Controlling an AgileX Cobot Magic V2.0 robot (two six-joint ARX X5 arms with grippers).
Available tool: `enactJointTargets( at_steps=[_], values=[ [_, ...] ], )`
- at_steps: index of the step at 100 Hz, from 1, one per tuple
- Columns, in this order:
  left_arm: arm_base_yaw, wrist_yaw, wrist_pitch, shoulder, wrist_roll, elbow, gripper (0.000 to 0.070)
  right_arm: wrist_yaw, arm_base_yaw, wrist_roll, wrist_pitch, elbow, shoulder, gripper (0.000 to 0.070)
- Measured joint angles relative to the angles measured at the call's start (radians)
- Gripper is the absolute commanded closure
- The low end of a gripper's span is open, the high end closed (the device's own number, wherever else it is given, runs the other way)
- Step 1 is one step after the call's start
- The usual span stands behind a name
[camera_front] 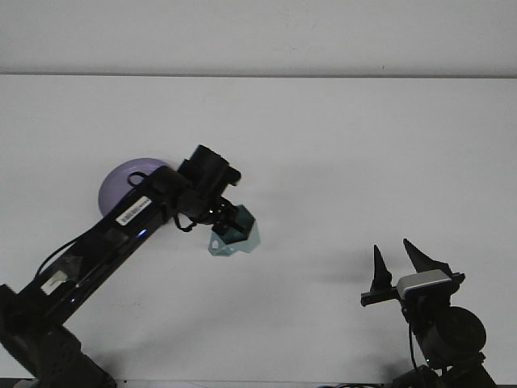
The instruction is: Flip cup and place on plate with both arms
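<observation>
1. Left pincer (229, 224): clamped on teal cup (233, 236), held tilted just right of purple plate (123, 184), toward the table's (339, 145) left side.
2. Right pincer (397, 265): spread wide, unladen, near front-right corner.

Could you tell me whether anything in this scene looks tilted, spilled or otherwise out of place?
Only the cup stands out: the left gripper holds it tilted, beside the purple plate, not on it. Nothing looks spilled or damaged. The right gripper is open at the table's near edge.

Left claw (229, 229) apparently clamped, right claw (397, 264) parted, level
</observation>
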Motion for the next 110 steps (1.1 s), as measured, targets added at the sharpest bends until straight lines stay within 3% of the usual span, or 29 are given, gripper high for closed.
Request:
enactJointTargets(
  at_steps=[35, 52, 68, 84, 110],
  values=[
    [0.409, -0.018, -0.022, -0.081, 0.006, 0.001, 0.0688, 0.000, 0.000, 0.008, 0.000, 0.000, 0.000, 0.0316],
    [0.542, -0.025, -0.013, -0.051, 0.031, 0.002, 0.0688, 0.000, 0.000, 0.008, 0.000, 0.000, 0.000, 0.0316],
    [0.580, -0.031, 0.012, 0.032, 0.052, 0.002, 0.0688, 0.000, 0.000, 0.008, 0.000, 0.000, 0.000, 0.0316],
    [0.579, -0.114, 0.061, 0.095, 0.072, 0.002, 0.0688, 0.000, 0.000, 0.008, 0.000, 0.000, 0.000, 0.0316],
    [0.582, -0.119, 0.078, 0.172, 0.079, 0.002, 0.0688, 0.000, 0.000, 0.008, 0.000, 0.000, 0.000, 0.0316]
  ],
)
